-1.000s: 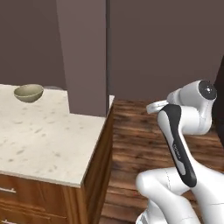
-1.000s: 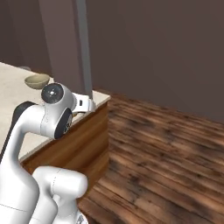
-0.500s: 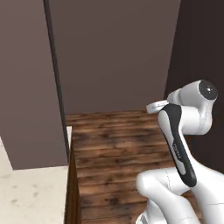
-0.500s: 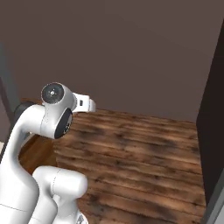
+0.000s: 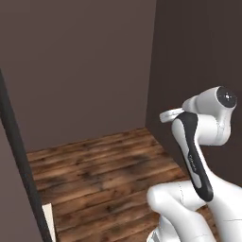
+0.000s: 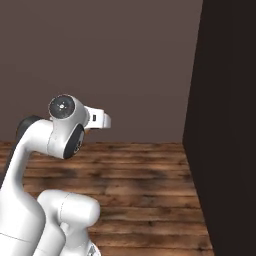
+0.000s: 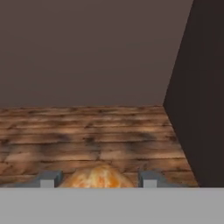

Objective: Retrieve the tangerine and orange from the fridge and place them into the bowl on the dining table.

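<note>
Orange fruit (image 7: pixel 99 177) between hand (image 7: pixel 99 179) fingertips (clamped), wooden floor (image 7: pixel 87 135) beyond — dark walls

The arm (image 5: pixel 203 156) is glossy white, built of rounded, bulbous segments. A long black curved strip runs down 1 link in the left base view. A round dark-grey cap with a small pale centre closes the top joint (image 6: pixel 62 106). The claw (image 7: pixel 99 178) has 2 small grey, square-ended fingertips (image 7: pixel 48 178).
</note>
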